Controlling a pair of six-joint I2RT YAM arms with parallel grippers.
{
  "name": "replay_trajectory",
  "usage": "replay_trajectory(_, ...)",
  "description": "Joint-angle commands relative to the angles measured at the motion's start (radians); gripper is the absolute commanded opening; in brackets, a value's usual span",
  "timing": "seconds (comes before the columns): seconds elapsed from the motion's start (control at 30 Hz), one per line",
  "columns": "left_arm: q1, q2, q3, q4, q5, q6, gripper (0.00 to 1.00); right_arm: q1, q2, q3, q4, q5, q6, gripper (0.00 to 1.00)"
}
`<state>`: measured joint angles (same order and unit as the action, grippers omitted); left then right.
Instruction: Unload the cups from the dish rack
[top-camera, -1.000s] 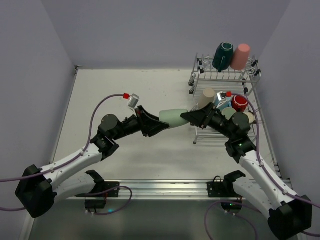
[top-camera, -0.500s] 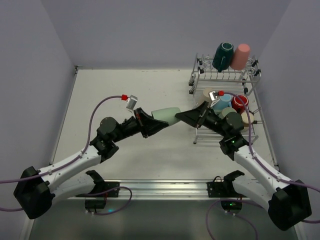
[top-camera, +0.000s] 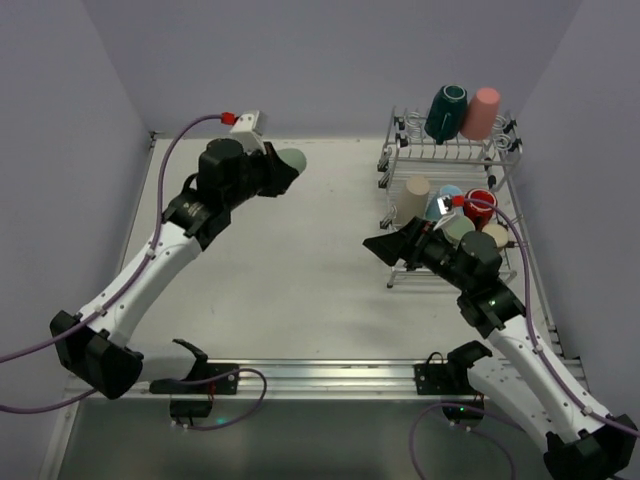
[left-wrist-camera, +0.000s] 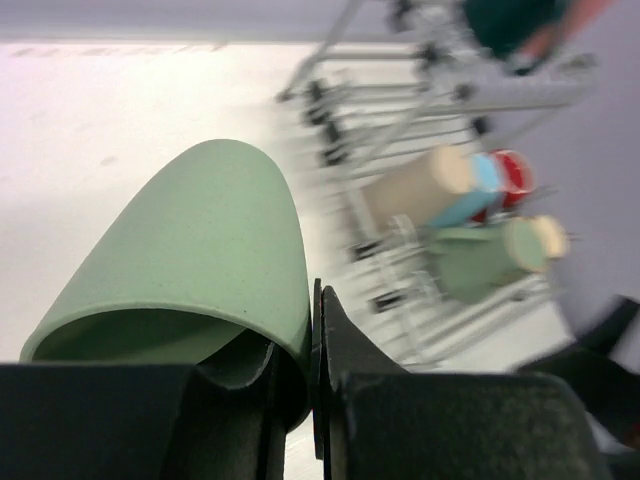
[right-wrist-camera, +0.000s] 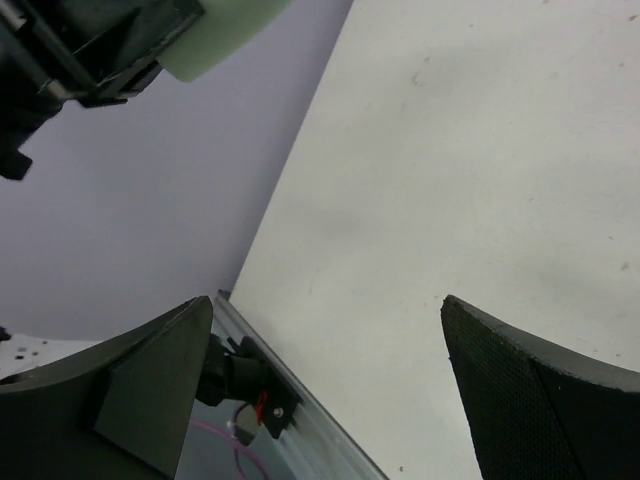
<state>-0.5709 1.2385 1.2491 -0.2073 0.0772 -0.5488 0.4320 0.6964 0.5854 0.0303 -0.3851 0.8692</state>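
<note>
Cup in hand, rack nearly full

Left gripper (left-wrist-camera: 312, 335) has a sage-green, smooth-walled cup (left-wrist-camera: 200, 250) pinched by the rim. One black finger (left-wrist-camera: 235, 405) is inside the mouth and the other outside, jaws narrowed right down onto the wall. The overhead view puts that cup over the far-left part of the white tabletop (top-camera: 300, 290), close to the far edge. It looks clear of the surface rather than set down.

Over at the far-right corner stands the two-tier silver wire dish rack (top-camera: 470, 152), and it's loaded. Top tier: a dark teal cup (top-camera: 446, 110) and a pink cup (top-camera: 484, 112), side by side. Lower tier: a beige cup (top-camera: 417, 191), a light blue cup (top-camera: 447, 200), a red cup (top-camera: 480, 205), a second sage-green cup (top-camera: 458, 228) and a tan cup (top-camera: 496, 236), packed against one another.

Right gripper (top-camera: 384, 247) sits just beside the rack's left side, level with the lower tier. Its fingers are spread wide, and its own camera shows only bare table between them. Nothing held.

So the tally, as I read it: no cup stands on the table yet, one is in the left gripper's grasp, seven sit in the rack. Early going. The carried cup needs a landing spot, and the empty right gripper looks best placed for the lower tier.
</note>
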Motion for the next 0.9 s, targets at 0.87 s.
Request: replay_trajectory(0.87,0.465,0.556,0.290,-0.768,-0.109,0.279,0.00,0.054,-0.075,0.074,-0.379,0.074,-0.329,0.99)
